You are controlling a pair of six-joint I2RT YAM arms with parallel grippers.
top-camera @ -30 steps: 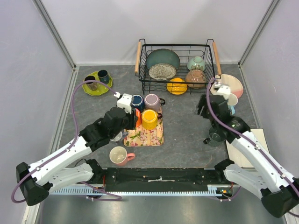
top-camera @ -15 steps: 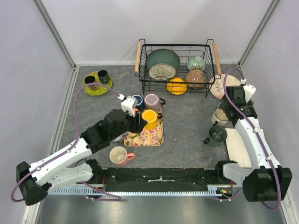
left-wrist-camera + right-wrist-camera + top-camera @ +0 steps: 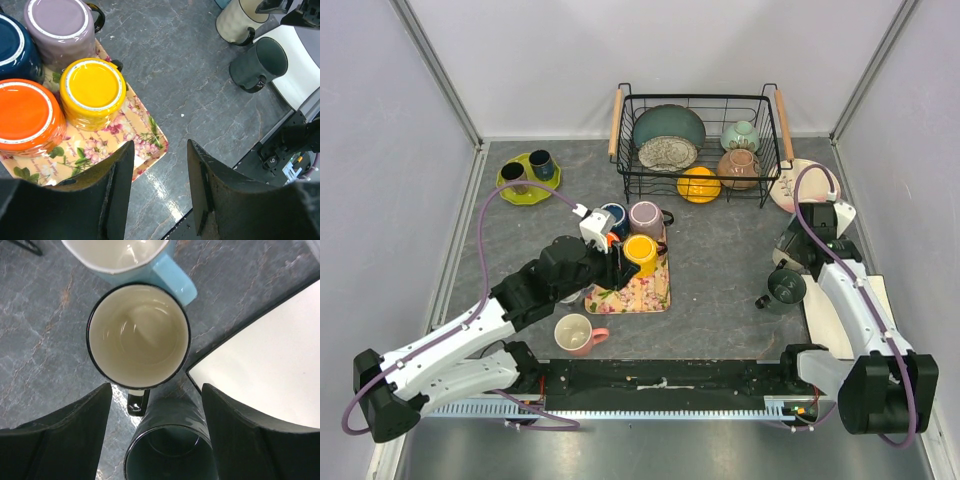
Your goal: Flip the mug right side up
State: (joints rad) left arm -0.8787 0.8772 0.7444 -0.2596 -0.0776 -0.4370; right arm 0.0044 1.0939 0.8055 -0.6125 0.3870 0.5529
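Hovering beside the inverted yellow mug (image 3: pixel 93 90) on the floral tray (image 3: pixel 145 135), left gripper (image 3: pixel 160 150) was half open, empty. Right gripper (image 3: pixel 156 390), also open and empty, hung above an upright cream mug (image 3: pixel 138 335).

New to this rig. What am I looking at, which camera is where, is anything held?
Two robot arms stand at the near edge of the table, each ending in a two-finger gripper. The wide picture is from a fixed camera above and behind them; the other two are from wrist cameras. The left gripper is open over a corner of a floral tray where an orange mug, yellow mug, navy mug and purple mug stand upside down. The right gripper is open over an upright cream mug, beside a dark green mug and a light blue mug. A wire dish rack and a pink mug are also out. Nothing is held.
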